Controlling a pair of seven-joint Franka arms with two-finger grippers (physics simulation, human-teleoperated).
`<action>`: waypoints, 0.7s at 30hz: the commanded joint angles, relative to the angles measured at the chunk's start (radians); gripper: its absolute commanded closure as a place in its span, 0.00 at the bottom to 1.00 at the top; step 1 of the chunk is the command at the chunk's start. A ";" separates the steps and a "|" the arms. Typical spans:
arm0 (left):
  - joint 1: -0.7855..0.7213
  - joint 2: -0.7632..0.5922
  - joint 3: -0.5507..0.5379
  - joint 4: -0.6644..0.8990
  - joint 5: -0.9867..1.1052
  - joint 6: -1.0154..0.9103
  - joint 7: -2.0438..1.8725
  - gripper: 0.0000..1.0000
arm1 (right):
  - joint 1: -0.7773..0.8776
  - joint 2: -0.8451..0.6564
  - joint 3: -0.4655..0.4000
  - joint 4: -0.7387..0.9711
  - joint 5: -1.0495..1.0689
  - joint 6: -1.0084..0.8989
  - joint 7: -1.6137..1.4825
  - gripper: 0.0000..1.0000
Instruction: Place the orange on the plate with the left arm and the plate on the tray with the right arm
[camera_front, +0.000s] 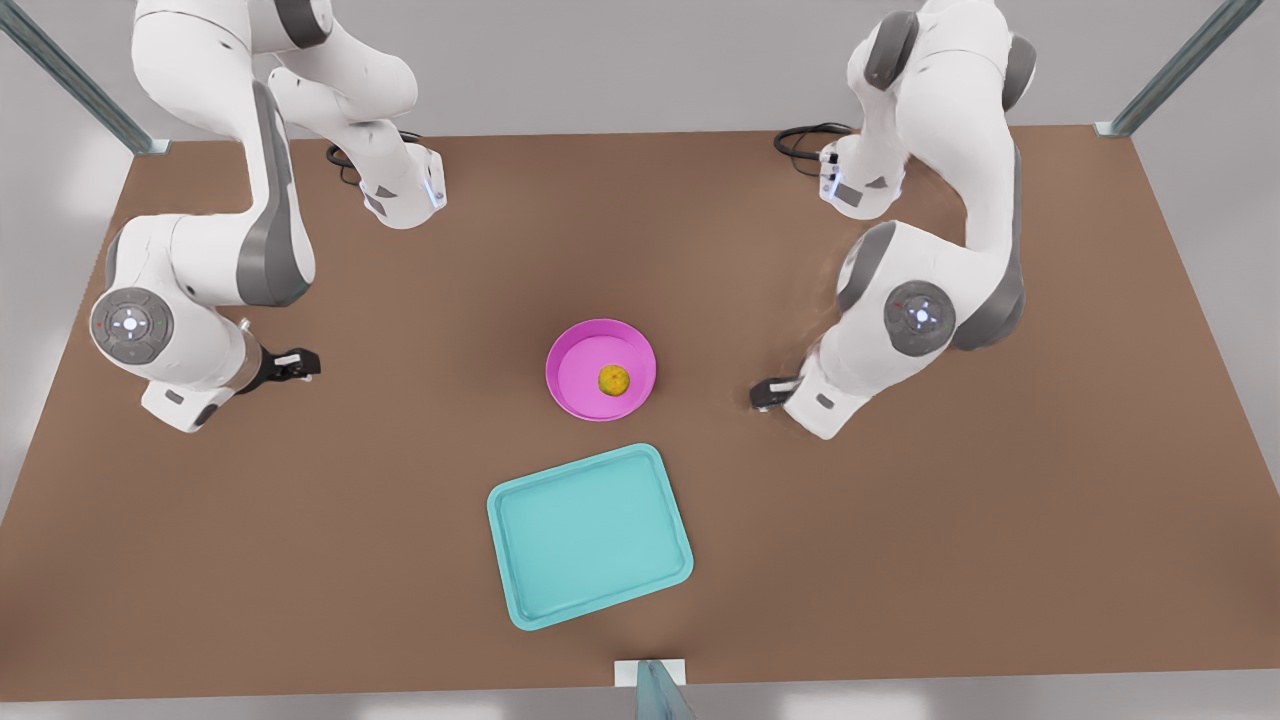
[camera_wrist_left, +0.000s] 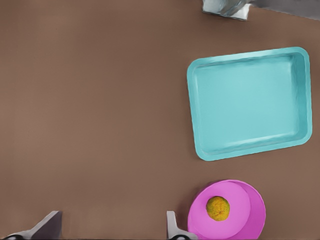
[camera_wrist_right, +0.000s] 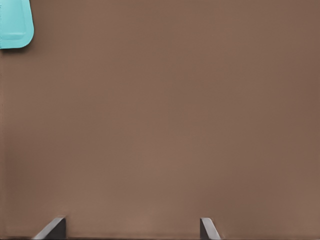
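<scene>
Orange (camera_front: 614, 380) sits near the middle of the pink plate (camera_front: 575, 372), so the fruit half of the job looks done. The plate is on the brown worktop (camera_front: 900, 560), just beside the teal tray (camera_front: 545, 600) but not on it. That move is not yet done.

Left tool (camera_front: 768, 393), at the front view's right, hangs high over the worktop near the plate w/ fingers spread wide and nothing between them. Its wrist view puts one finger (camera_wrist_left: 172, 227) just beside the plate's rim. Prob. an empty tool w/ the orange set down.

Right tool (camera_front: 295, 365), at the front view's left, is well apart from the plate, also spread and empty. Its wrist view takes in bare worktop and one tray corner (camera_wrist_right: 15, 30). It has the plate carry to do and must cross toward the centre first.

Tray lies flat, rim up. Its long axis runs across the front view, skewed a little, w/ the end toward the front view's right lying nearer the plate. Plate and orange are round, w/ no axis to speak of.
</scene>
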 joint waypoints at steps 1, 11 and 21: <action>0.037 -0.042 0.143 0.046 0.006 -0.452 0.494 0.00 | 0.032 0.052 0.000 -0.008 0.071 -0.001 0.007 0.00; 0.240 -0.286 -0.091 -0.207 0.200 -0.268 0.329 0.00 | 0.153 0.187 0.034 -0.391 0.518 0.707 0.081 0.00; 0.237 -0.277 -0.085 -0.186 0.193 -0.393 0.320 0.00 | 0.252 0.269 0.094 -0.388 0.539 0.692 0.067 0.00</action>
